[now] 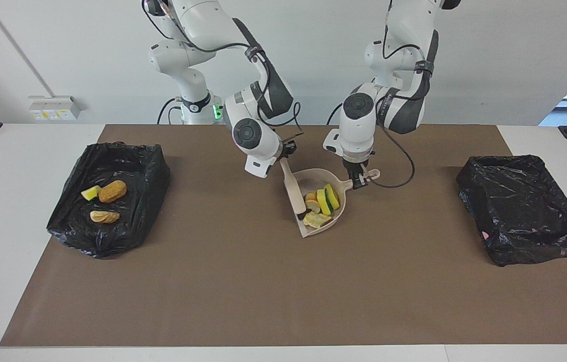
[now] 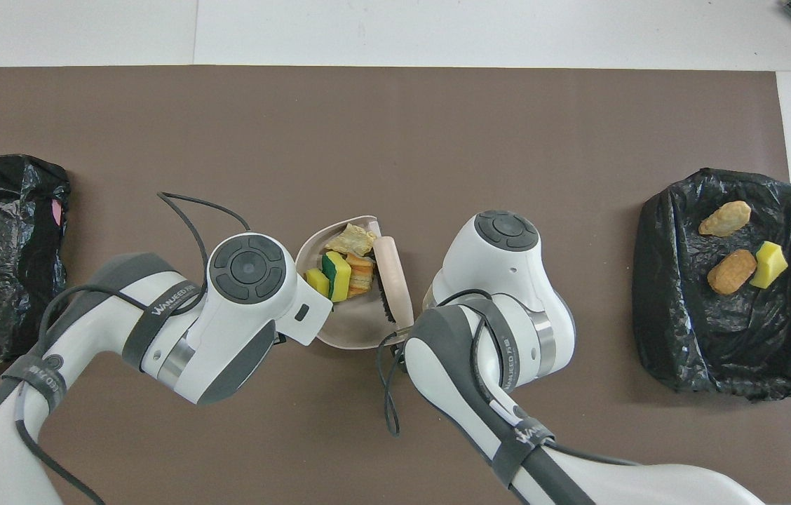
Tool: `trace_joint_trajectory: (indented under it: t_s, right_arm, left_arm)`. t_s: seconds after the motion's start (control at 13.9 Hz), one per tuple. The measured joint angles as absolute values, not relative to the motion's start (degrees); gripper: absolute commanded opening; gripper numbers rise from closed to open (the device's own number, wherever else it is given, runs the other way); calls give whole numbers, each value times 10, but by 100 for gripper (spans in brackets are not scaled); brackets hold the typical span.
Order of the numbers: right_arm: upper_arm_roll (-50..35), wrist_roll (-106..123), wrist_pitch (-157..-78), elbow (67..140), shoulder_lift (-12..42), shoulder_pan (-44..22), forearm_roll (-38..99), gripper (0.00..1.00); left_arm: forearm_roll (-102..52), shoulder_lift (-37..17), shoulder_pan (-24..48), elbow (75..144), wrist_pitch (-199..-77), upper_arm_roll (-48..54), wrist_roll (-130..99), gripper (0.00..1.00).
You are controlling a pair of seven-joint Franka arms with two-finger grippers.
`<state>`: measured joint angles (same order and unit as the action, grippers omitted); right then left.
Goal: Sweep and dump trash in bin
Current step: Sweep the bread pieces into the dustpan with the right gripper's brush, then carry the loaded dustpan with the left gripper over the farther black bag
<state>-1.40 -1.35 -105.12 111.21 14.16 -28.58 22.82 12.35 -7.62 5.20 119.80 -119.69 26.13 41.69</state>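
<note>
You have a white table covered across most of its top by a brown mat. On the mat, a black-lined bin sits toward the right arm's end, a second black-lined bin toward the left arm's end. Between them the beige dustpan rests on the mat, well apart from both.

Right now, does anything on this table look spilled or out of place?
Nothing looks spilled. The loose scraps all sit inside the dustpan, the brush at its mouth. Three more scraps lie in the black bin at the right arm's end.
</note>
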Motion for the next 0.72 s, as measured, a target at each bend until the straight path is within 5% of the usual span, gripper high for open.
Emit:
trace_joint_trajectory:
  t_s: [0.72]
  right_arm:
    - [-10,-194,-927,1098,36,-281,108,0]
  left_arm:
    - [106,-53,51,1193,-1193,224,531,0]
